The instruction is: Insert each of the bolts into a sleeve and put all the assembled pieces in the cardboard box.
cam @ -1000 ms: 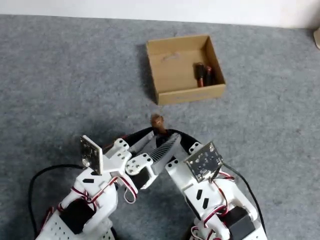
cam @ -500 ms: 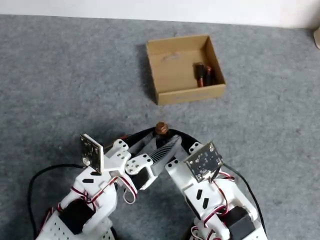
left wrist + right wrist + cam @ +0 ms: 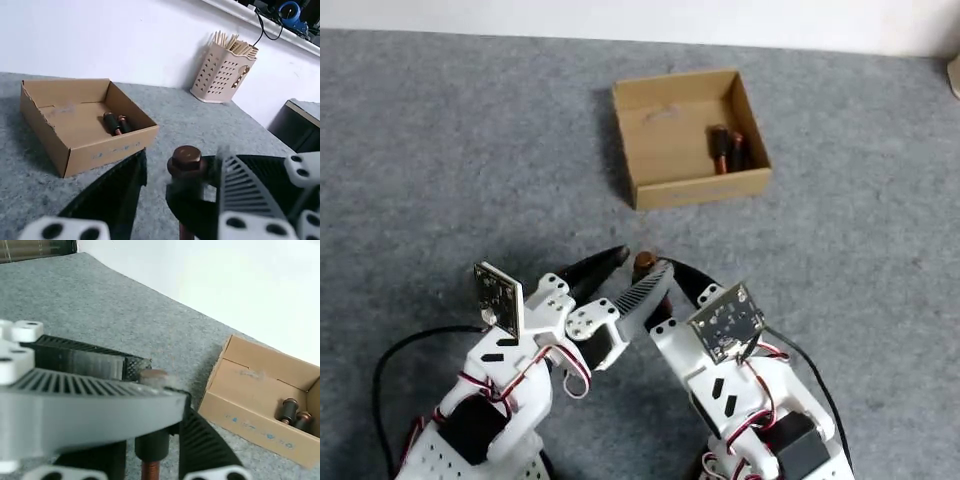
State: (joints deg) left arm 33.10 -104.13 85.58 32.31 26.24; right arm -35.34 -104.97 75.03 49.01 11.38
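A copper-headed bolt stands upright in a black sleeve, its shaft poking out below. My right gripper is shut on the sleeve between black fingers. My left gripper is open astride the bolt head, with a black finger on one side and a grey ribbed finger on the other, neither pressing it. The cardboard box lies farther out on the grey carpet and holds two assembled pieces in its near right corner; they also show in the box as pieces.
A beige holder of wooden sticks stands by the white wall beyond the box. A dark block sits off to one side. Open grey carpet lies between the arms and the box and around it.
The bolt came back toward the arms and straightened upright into the sleeve. The left gripper's black finger swung away from it, opening the gripper. The right arm kept still.
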